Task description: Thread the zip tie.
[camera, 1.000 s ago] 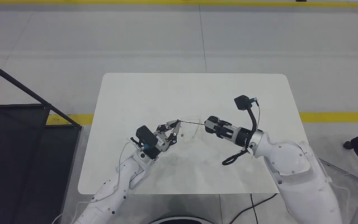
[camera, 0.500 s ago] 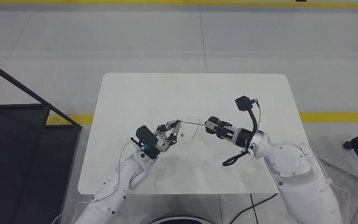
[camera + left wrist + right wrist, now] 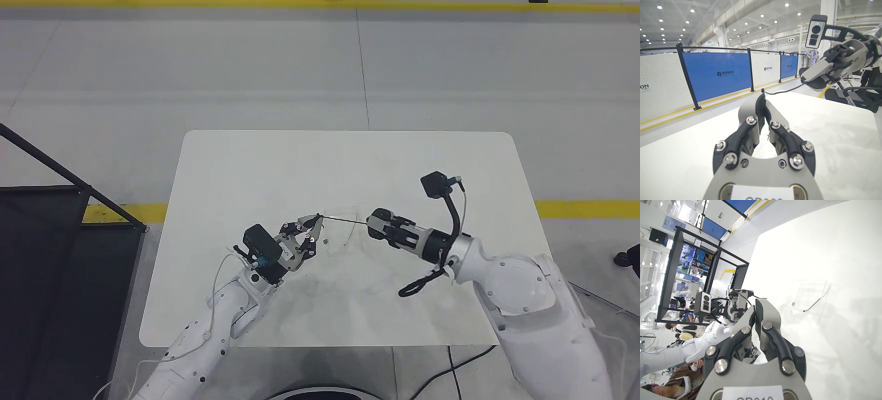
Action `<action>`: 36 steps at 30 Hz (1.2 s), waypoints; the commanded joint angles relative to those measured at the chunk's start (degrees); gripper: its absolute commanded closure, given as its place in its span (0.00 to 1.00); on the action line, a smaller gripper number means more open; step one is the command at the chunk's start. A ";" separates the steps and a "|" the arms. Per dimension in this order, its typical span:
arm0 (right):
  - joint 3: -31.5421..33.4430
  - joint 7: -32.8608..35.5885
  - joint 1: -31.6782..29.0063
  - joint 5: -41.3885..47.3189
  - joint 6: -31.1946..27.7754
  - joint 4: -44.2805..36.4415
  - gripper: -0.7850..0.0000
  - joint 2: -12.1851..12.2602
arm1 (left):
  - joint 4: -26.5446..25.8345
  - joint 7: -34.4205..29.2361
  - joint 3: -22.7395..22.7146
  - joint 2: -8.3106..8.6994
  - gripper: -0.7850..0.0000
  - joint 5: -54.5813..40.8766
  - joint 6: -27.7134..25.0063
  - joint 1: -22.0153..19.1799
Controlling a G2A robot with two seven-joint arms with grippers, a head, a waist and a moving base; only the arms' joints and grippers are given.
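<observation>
Left gripper (image 3: 762,95) pinches head end of thin black plastic zip tie (image 3: 342,219); right gripper (image 3: 755,307) pinches strap, tip aimed at head, likely for threading.

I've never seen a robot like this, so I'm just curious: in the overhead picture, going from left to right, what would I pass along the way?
Black screen → left gripper → zip tie, stretched out and pinched at each end by a gripper → right gripper.
</observation>
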 commanded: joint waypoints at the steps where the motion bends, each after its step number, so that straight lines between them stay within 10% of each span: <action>1: -0.05 -0.10 0.09 0.10 -0.10 0.07 1.00 -0.02 | 0.00 0.00 0.00 0.00 1.00 0.00 0.00 0.00; 36: -1.15 -0.15 1.14 -0.25 0.71 -0.21 1.00 -0.17 | 0.00 0.00 0.00 0.00 1.00 0.00 0.00 0.00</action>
